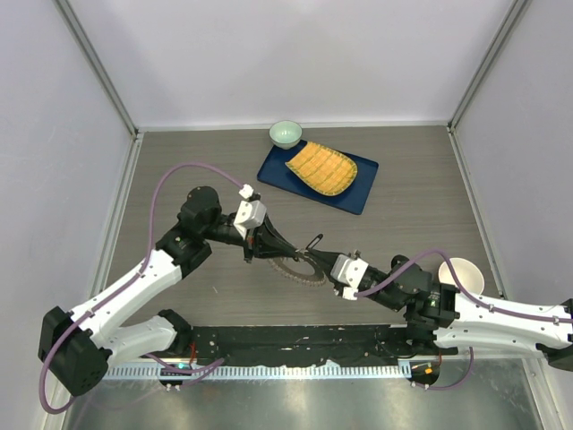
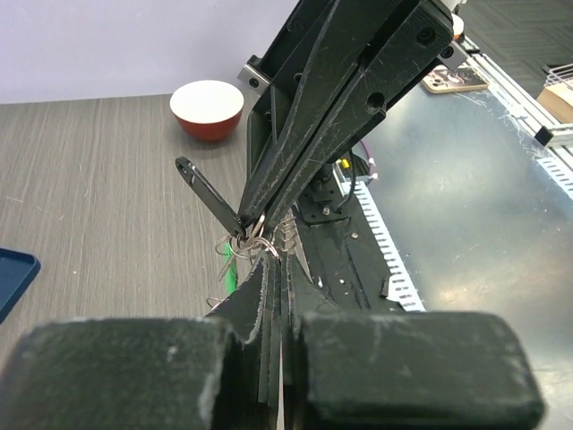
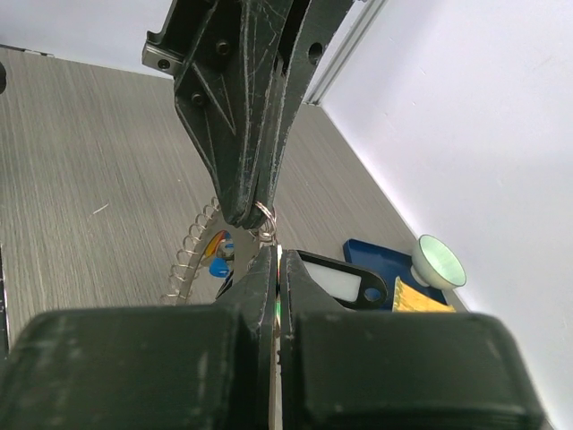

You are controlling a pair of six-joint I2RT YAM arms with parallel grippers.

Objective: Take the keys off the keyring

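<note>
High above mid-surface (image 1: 179,170), the left claw (image 1: 291,253) is pinched shut on the keyring (image 1: 303,276), which hangs tilted with its keys (image 1: 285,269) fanning toward the near edge, while the right claw (image 1: 320,262) clamps its right side, fully closed.

No text, label, brand, number or sign can be read in any of the three views. Any stamping on the keys (image 1: 295,270) is too small to be made out. Nothing legible is seen in the white window of the black tag (image 3: 338,285).
</note>
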